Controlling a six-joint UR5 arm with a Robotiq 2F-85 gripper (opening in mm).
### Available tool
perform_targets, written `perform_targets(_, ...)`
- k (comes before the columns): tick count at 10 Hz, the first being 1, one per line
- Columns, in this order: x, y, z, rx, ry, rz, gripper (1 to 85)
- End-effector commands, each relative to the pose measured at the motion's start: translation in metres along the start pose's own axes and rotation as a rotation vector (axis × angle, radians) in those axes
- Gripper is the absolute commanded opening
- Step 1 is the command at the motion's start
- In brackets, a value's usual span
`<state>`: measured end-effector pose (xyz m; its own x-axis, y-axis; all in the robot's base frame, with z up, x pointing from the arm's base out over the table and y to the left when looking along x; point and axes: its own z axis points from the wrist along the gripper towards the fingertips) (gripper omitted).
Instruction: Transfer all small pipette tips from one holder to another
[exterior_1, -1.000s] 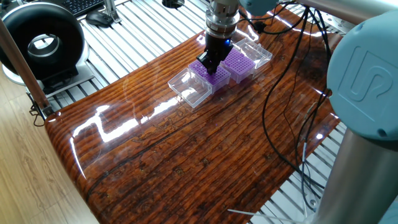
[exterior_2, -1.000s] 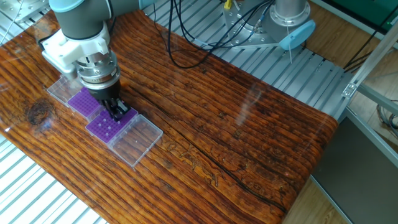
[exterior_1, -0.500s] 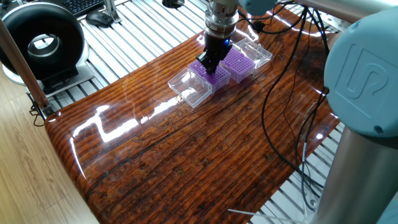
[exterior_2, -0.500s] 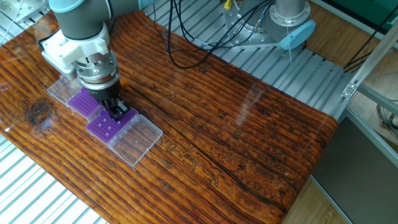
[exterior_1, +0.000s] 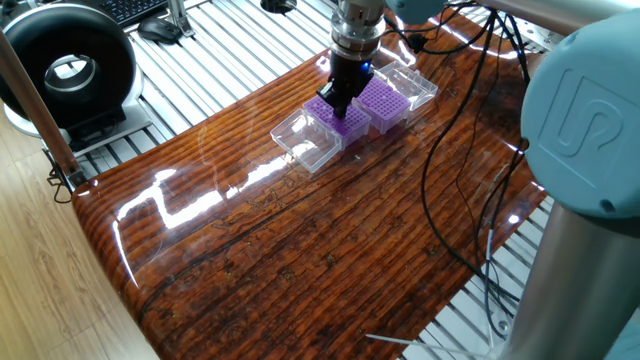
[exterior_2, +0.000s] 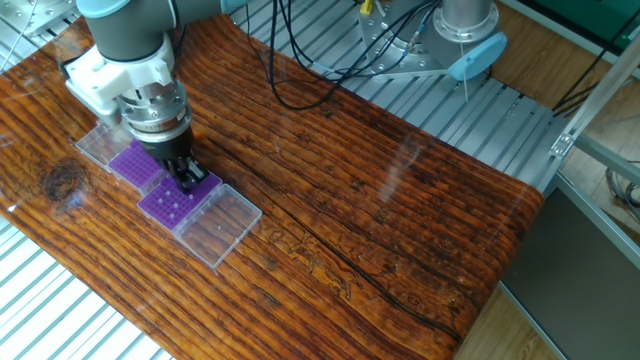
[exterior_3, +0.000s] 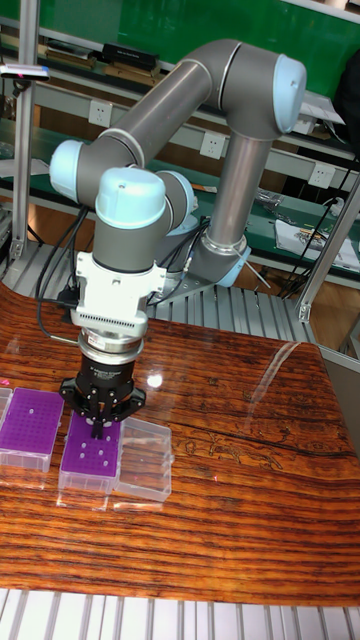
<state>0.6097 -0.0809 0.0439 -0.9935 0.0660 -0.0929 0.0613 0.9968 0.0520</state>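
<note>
No visible change over the last second: black two-finger tool (exterior_3: 101, 428) stayed low on the near purple grid rack (exterior_3: 90, 453), fingers nearly together; grip on a tip unclear, so no transfer progress shown

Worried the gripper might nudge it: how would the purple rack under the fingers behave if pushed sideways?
The rack looks like thin light plastic on a glossy table, so it would probably slide easily. It sits low and flat, so tipping seems unlikely. The gripper is right over it, so a small sideways move could shift it.
</note>
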Motion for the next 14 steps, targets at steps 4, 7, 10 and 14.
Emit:
perform_targets(4, -0.003, -0.007, -0.011, 0.013, -0.013, 0.033, 1.0)
perform_targets(7, -0.005, -0.008, -0.015, 0.038, -0.009, 0.059, 1.0)
perform_targets(10, -0.007, -0.002, -0.025, 0.044, -0.001, 0.075, 1.0)
perform_targets(14, -0.008, 0.000, -0.034, 0.047, 0.001, 0.084, 1.0)
